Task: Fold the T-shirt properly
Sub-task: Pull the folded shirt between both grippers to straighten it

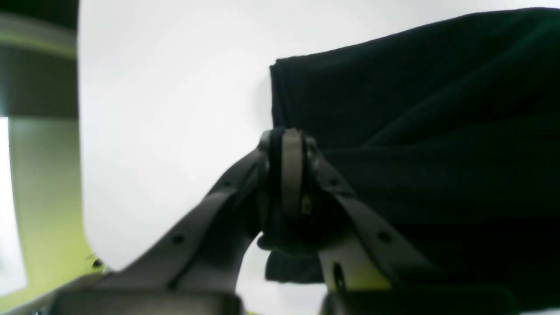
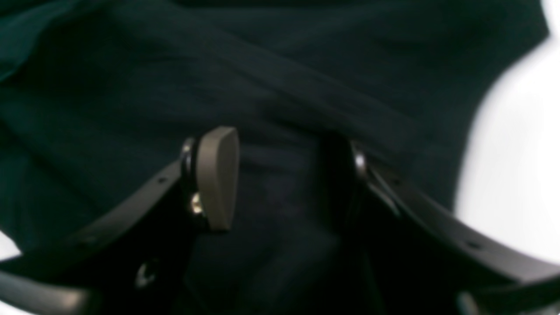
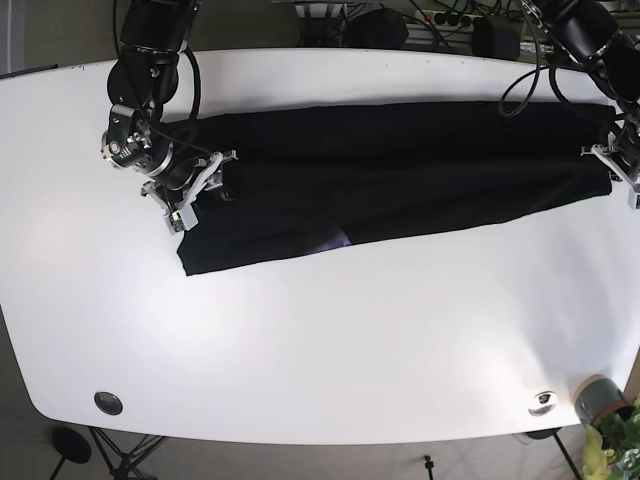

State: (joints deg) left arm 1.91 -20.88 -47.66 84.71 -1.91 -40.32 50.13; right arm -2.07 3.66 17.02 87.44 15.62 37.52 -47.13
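Both wrist views are soft and dark, so the weave, seams and any print on the T-shirt [image 3: 400,175] cannot be made out; it reads only as near-black cloth with a few long creases. In the base view it lies as a long folded band across the far half of the white tabletop [image 3: 320,340], running from the right gripper [image 3: 195,190] at one end to the left gripper [image 3: 620,165] at the other. A small pale patch shows at the near edge of the cloth, too small to identify.

The left gripper's jaws are clenched on the T-shirt's edge: in the left wrist view the two pads meet with dark fabric bunched around and below them, though the pinch itself is hidden by the fingers. The right gripper's jaws are half open, standing apart over the cloth; one tan pad [image 2: 217,177] is plain, the opposite one is lost in shadow against the shirt. Whether the tips touch the fabric cannot be told.

The left arm is cut off by the frame edge in the base view. Beyond the tabletop's far edge lie tangled cables [image 3: 440,20] and dark gear, blurred. A round grommet [image 3: 107,403] and a small metal disc [image 3: 543,402] sit near the front corners, and a potted plant [image 3: 610,425] peeks in beside the tabletop.
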